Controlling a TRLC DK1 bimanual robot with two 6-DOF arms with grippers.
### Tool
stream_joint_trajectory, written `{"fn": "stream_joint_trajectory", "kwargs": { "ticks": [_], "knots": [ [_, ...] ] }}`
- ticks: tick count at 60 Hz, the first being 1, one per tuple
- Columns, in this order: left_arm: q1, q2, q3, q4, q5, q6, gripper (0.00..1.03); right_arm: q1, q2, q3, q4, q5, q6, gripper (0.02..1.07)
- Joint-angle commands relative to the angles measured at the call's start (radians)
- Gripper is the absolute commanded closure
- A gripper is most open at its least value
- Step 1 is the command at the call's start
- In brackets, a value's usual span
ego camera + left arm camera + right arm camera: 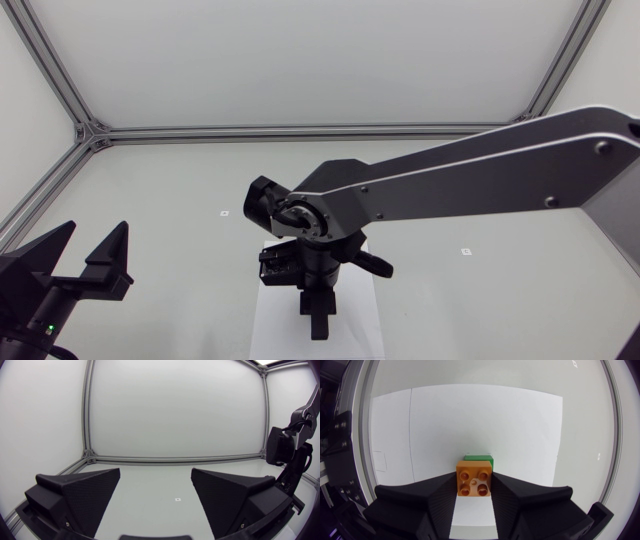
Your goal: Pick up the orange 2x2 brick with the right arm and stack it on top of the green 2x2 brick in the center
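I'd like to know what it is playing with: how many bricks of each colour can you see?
orange brick: 1
green brick: 1
Total: 2

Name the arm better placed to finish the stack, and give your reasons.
Right. Its claw is shut on the orange brick above the white sheet, and the green brick shows just beyond it. The left claw is open, holds nothing, and sits far off at the table's side.
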Motion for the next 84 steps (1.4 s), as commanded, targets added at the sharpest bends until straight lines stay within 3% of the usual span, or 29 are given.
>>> {"fn": "stream_joint_trajectory", "kwargs": {
  "ticks": [1, 70, 84],
  "knots": [
    [0.003, -0.008, -0.041, -0.015, 0.004, 0.013, 0.04, 0.006, 0.031, 0.020, -0.003, -0.005, -0.024, 1.02],
    [0.003, -0.008, -0.041, -0.013, 0.004, 0.013, 0.04, -0.029, 0.074, -0.018, -0.028, -0.043, -0.006, 1.02],
    [0.003, -0.008, -0.041, -0.015, 0.004, 0.013, 0.04, -0.021, 0.102, -0.020, -0.023, 0.012, 0.034, 1.02]
  ]
}}
